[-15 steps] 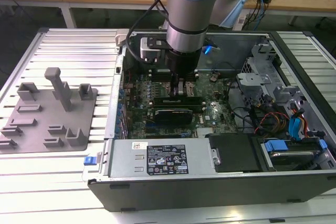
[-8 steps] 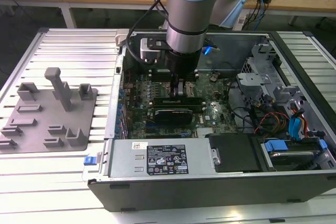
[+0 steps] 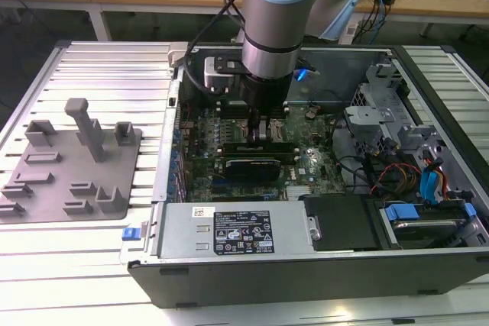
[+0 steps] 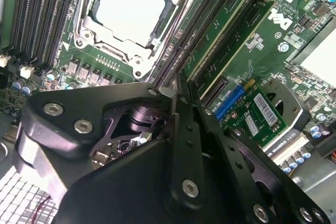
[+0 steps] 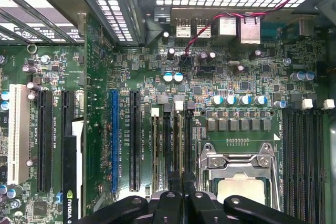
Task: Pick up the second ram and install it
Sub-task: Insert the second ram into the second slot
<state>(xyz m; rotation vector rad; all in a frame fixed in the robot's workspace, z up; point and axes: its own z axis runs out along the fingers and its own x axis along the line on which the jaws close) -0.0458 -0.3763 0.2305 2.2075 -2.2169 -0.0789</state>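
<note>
Gripper (image 3: 260,129) sits low inside the computer case (image 3: 306,280), right over the memory slots (image 5: 170,148) beside the processor socket (image 5: 239,174). Its fingers are pinched together on the second ram (image 4: 178,85), keeping it upright over a slot.

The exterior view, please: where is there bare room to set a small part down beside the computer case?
The ribbed white table is bare behind the grey holder tray, and along its front edge. Inside the case it is crowded: the gripper hangs over the motherboard, cables beside it.
</note>
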